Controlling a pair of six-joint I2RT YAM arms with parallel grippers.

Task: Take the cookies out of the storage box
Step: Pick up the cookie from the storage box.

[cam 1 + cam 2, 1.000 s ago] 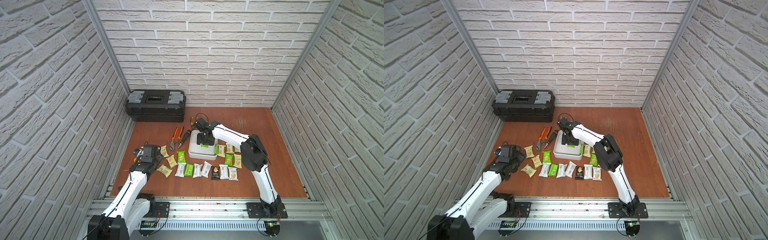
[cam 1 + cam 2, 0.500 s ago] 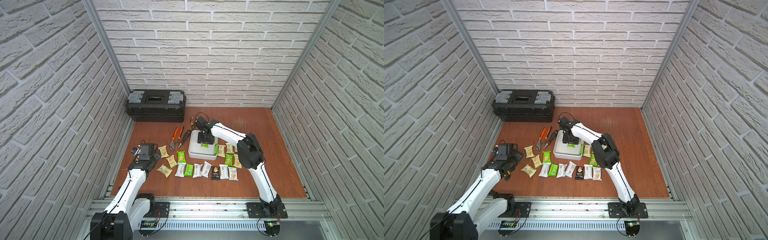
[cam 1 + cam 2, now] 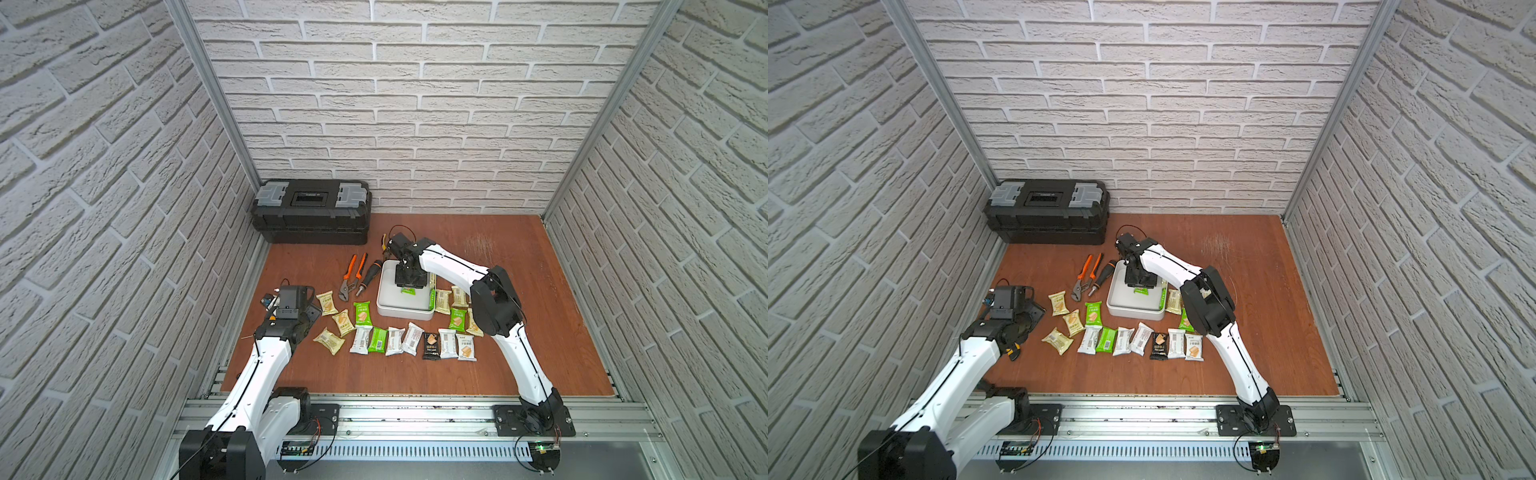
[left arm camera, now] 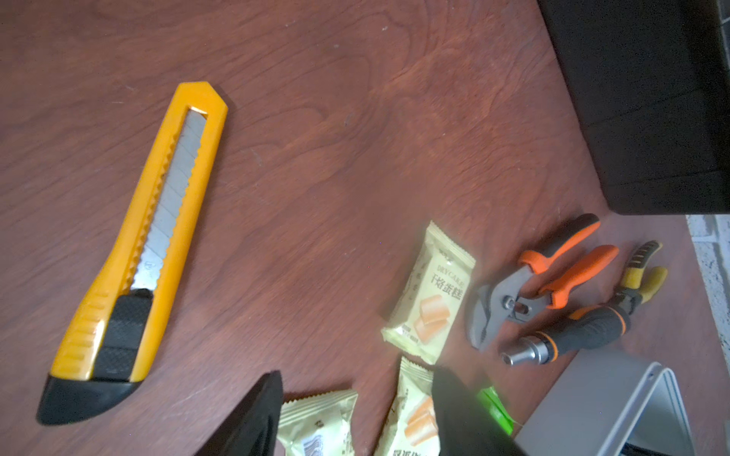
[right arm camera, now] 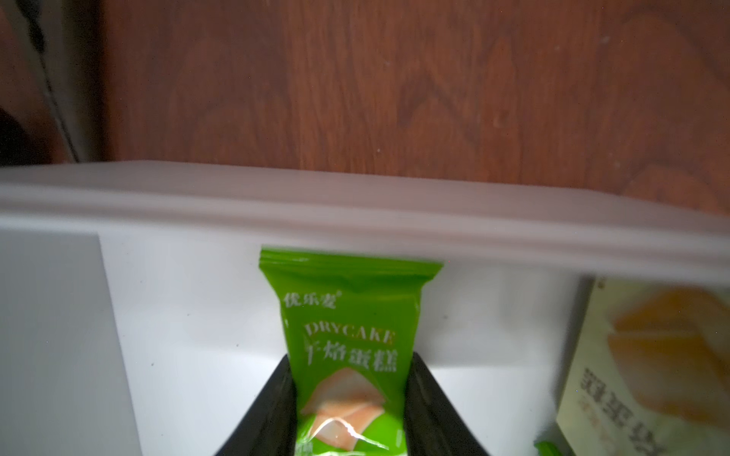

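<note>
Black fingers (image 5: 272, 406) of the right gripper (image 5: 350, 375) are seen pressed against both long edges of a green DRYCAKE cookie packet (image 5: 347, 316). The packet is held inside the storage box (image 5: 355, 197), its long axis running straight out from the fingers, with the crimped end just short of the box's wall. A lift clear of that wall is judged to be called for next. The left gripper (image 4: 355, 418), fingers spread and empty, is seen well apart from the box, beyond the cookies (image 3: 411, 338) laid out beside it.
</note>
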